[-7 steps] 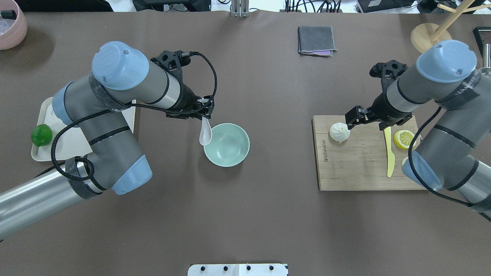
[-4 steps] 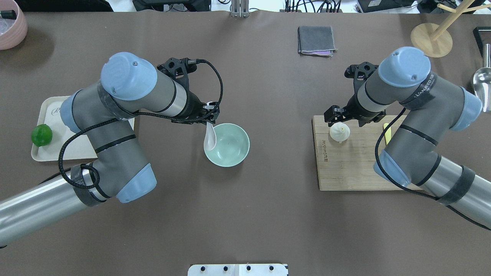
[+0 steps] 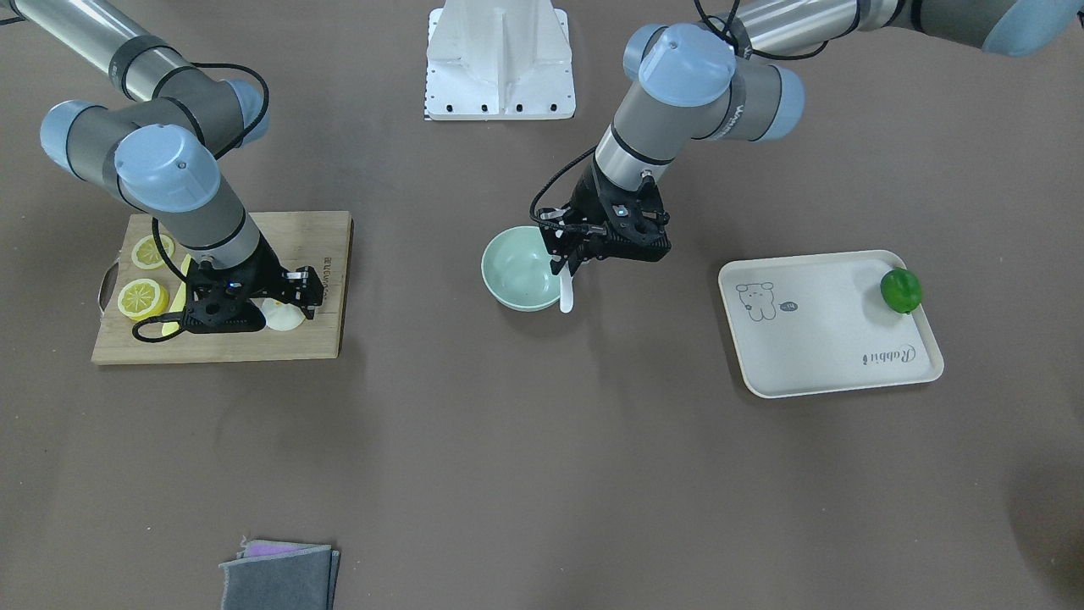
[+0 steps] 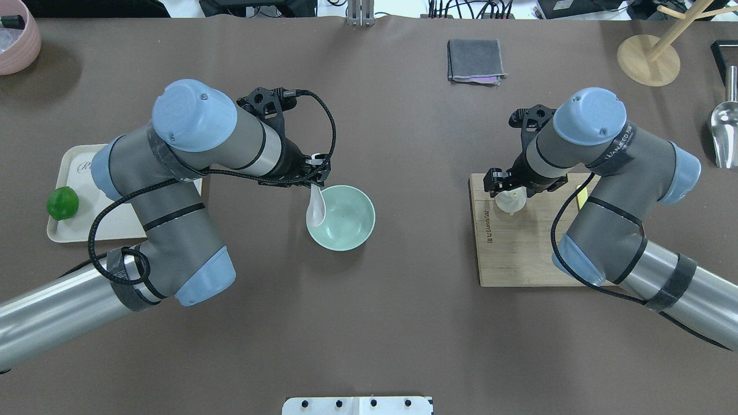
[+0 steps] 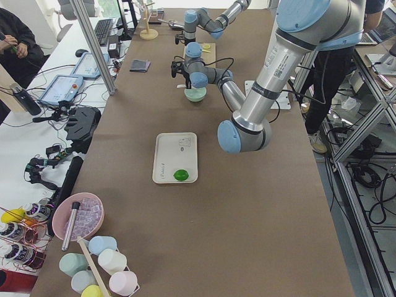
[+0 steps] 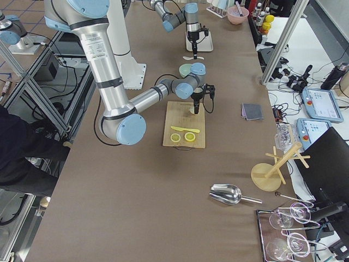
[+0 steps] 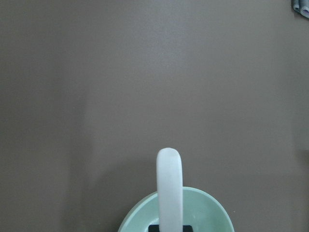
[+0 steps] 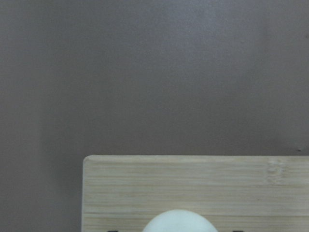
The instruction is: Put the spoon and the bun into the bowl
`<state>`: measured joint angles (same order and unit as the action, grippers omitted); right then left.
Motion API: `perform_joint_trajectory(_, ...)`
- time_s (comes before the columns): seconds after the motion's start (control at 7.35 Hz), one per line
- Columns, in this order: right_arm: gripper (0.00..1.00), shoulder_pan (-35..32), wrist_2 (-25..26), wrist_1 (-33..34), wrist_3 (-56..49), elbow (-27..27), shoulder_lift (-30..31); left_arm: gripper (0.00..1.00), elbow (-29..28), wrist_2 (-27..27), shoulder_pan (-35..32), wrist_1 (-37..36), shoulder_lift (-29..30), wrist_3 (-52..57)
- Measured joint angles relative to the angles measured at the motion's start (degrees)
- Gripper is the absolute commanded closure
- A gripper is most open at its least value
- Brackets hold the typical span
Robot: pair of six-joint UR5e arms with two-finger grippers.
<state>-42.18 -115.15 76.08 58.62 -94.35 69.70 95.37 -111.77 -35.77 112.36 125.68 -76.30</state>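
The white spoon [image 4: 315,208] is held roughly level in my left gripper [image 4: 314,183], which is shut on its handle. The scoop is over the left rim of the mint-green bowl [image 4: 353,230]. In the left wrist view the spoon [image 7: 169,186] is over the bowl [image 7: 212,215]. The front view shows the spoon [image 3: 566,296] at the bowl's edge [image 3: 500,254]. The white bun [image 4: 511,203] sits on the wooden cutting board [image 4: 519,259]. My right gripper [image 4: 507,187] is open, directly above the bun, with a finger on each side. The right wrist view shows the bun [image 8: 178,222] between them.
Lemon slices [image 3: 142,298] and a yellow knife [image 4: 582,195] lie on the board behind my right arm. A cream tray [image 4: 75,230] with a lime [image 4: 62,203] is at the left. A grey cloth [image 4: 475,60], wooden stand [image 4: 648,60] and metal scoop [image 4: 725,129] are farther back.
My left gripper carried the spoon right, over the bowl's rim, then stopped. My right gripper swung from beside the bun to over it and came lower.
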Motion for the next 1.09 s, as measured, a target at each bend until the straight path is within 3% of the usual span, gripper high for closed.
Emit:
perform_joint_trajectory(0.27, 1.0, -0.1, -0.5, 0.2, 0.1, -0.5, 0.1, 1.0, 0.0, 0.0, 0.0, 0.0, 0.0, 0.0)
perform_joint_trajectory(0.68, 1.0, -4.2, -5.7, 0.3, 0.2, -2.7, -0.1, 1.0, -0.5, 1.2, 1.8, 0.1, 0.4, -0.2)
perform_joint_trajectory(1.09, 1.0, -5.7, -7.1, 1.9, 0.3, -5.0, -0.3, 1.0, -4.2, 3.0, 2.9, 2.1, 2.3, -0.1)
